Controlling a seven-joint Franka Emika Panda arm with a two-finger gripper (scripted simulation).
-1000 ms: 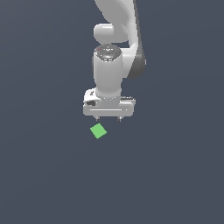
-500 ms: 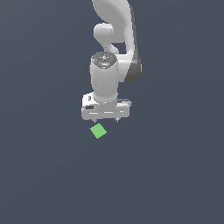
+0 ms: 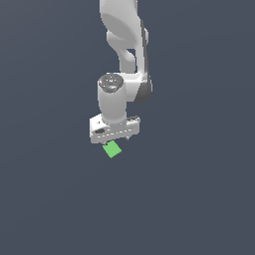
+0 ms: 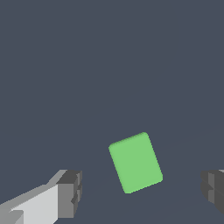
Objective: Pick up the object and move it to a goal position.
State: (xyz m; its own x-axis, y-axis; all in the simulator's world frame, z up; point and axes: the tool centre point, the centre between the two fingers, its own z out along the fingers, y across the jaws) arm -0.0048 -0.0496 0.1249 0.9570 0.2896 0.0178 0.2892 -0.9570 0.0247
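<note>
The object is a small bright green cube lying on the dark grey floor. In the exterior view my white gripper hangs just above it, and the hand covers the cube's upper edge. In the wrist view the cube lies turned at an angle between my two dark fingertips, which stand wide apart on either side of it. The gripper is open and holds nothing. I cannot tell whether the fingertips reach down to the floor.
The floor is plain dark grey all around, with no other object in either view. The white arm rises from the hand toward the top of the exterior view.
The hand has moved down and toward the exterior view's left, closing on the cube. The cube has not moved. The fingers stay apart.
</note>
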